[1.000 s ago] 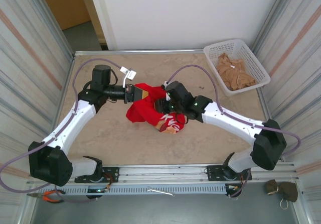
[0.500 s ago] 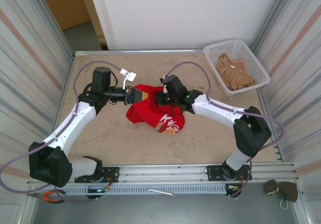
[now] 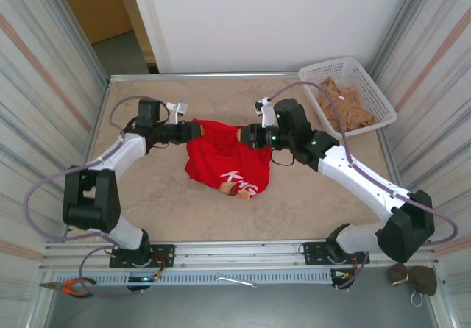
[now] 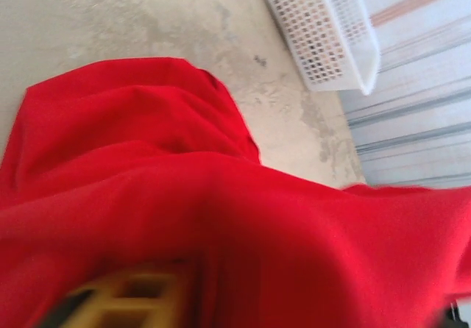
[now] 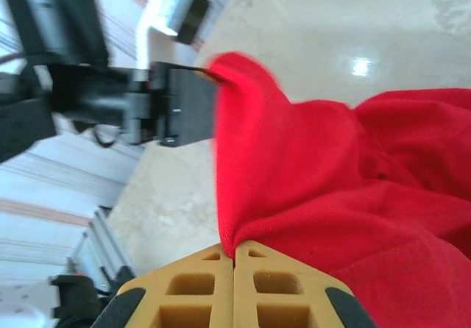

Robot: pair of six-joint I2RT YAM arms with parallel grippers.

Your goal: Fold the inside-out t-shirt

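Right claw (image 5: 234,248): pinched closed on red t-shirt (image 3: 229,162) far edge
Left claw (image 3: 194,131): at shirt's far-left corner; opening unclear

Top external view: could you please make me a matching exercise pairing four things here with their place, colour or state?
1 t-shirt
2 basket
3 tan cloth
4 right gripper

A lying in the basket
B shut on red fabric
C white, at the far right corner
D bright red, in the middle

Pairs: 1-D, 2-C, 3-A, 4-B
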